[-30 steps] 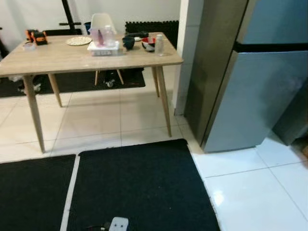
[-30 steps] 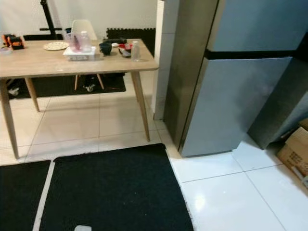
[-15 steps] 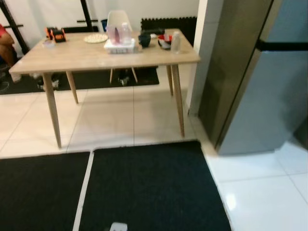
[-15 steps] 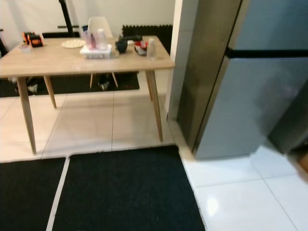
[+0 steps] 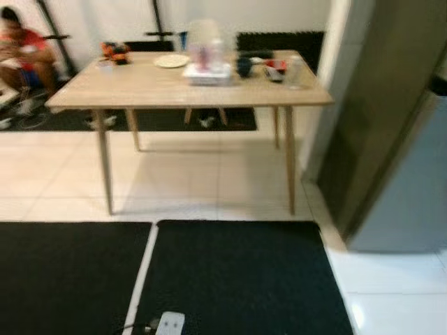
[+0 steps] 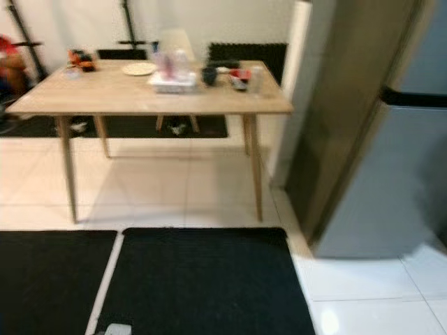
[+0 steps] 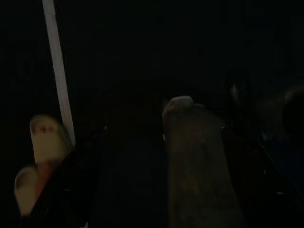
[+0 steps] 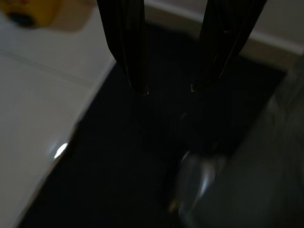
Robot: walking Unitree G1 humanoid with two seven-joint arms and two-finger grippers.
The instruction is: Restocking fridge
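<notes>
The fridge (image 6: 377, 174), tall and grey with a dark seam between its two doors, stands shut on the robot's right against a white tiled pillar, well apart from both pincers, which hang low by the floor. The right gripper (image 8: 168, 88) points down over a black floor mat (image 8: 123, 156), its two long black fingers (image 8: 126, 42) held apart with nothing between them; pale tile lies beside the mat, and a yellow object (image 8: 31, 9) sits on that tile further off. The left gripper's wrist view is very dark, and I cannot tell how its fingers stand; a pale strip and a blurred sandal-like shape (image 7: 47, 137) are all that come through. Ahead of both pincers, across the mat (image 5: 237, 279), stands a wooden table (image 5: 140, 87) carrying a white tray (image 5: 207, 72) with bottles, a plate (image 5: 171, 61), a dark cup (image 5: 244, 67), a red bowl (image 5: 276, 68) and a clear bottle (image 5: 295, 71) at the end nearest the fridge. A person (image 5: 21, 52) in red sits beyond the table's far left end.
</notes>
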